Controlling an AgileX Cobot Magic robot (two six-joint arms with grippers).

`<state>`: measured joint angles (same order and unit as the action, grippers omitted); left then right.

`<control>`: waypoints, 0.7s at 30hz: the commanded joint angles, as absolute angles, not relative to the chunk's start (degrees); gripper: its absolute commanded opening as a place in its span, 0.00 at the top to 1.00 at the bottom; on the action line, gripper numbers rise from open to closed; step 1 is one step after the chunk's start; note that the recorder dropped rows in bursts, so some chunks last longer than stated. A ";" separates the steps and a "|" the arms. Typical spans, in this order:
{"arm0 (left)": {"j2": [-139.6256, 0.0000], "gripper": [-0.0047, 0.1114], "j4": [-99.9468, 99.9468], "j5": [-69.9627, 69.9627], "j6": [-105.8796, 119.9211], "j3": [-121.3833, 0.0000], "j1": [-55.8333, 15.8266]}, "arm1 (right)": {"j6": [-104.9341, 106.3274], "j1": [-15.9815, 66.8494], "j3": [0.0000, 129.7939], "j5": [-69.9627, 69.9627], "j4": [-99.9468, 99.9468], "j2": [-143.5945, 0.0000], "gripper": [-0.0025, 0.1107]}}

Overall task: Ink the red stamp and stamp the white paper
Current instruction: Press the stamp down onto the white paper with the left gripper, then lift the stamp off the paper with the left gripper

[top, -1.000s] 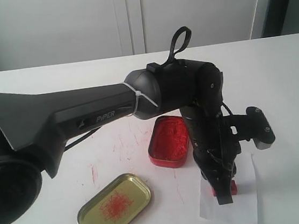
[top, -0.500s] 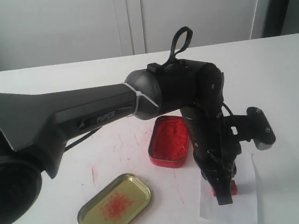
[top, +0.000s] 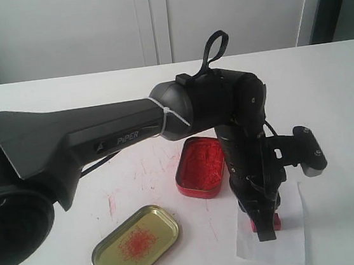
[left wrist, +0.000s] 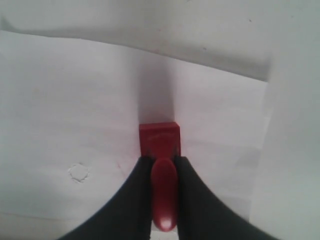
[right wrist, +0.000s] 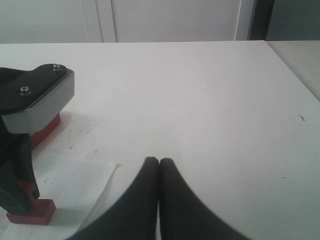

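I am clamping my left gripper (left wrist: 164,166) on the knob of the small red plastic block stamp (left wrist: 160,139), seemingly pressing its base onto the thin white rectangular paper sheet (left wrist: 75,100). Next, I judge, comes a straight, smear-free lift.

White tabletop (top: 326,90) with faint red smudges, pale panelled wall (top: 88,27) behind, dark vertical strip (top: 331,0) at right.

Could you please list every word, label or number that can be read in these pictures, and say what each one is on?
"PiPER": on the side of the left arm, seen in the exterior view.
No other text is readable. The red marks on the table and in the gold lid are ink smudges, not letters, and the white paper shows no legible print.
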<state>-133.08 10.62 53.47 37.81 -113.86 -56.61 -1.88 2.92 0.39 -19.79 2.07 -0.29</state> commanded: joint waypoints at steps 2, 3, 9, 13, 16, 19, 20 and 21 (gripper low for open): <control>-135.26 0.96 9.51 54.31 37.59 -114.45 -57.32 | -1.27 2.92 0.00 -19.68 1.67 0.00 0.98; -134.93 0.96 9.51 54.72 37.59 -114.90 -57.32 | -1.27 2.92 0.00 -19.68 1.67 0.00 0.98; -133.22 0.96 7.95 56.29 37.59 -116.01 -57.32 | -1.27 2.92 0.00 -19.68 1.67 0.00 0.98; -132.16 0.96 7.05 55.77 35.69 -116.13 -57.32 | -1.27 2.92 0.00 -19.68 1.67 0.00 0.98; -131.93 0.96 6.96 55.77 35.03 -116.13 -57.32 | -1.27 2.92 0.00 -19.68 1.67 0.00 0.98; -131.93 0.96 6.96 55.98 34.27 -116.13 -57.32 | -1.27 2.92 0.00 -19.68 1.67 0.00 0.98; -131.93 0.96 6.96 56.08 34.27 -116.13 -57.32 | -1.27 2.92 0.00 -19.68 1.67 0.00 0.98; -131.93 0.96 6.96 56.18 33.97 -116.13 -57.32 | -1.27 2.92 0.00 -19.68 1.67 0.00 0.98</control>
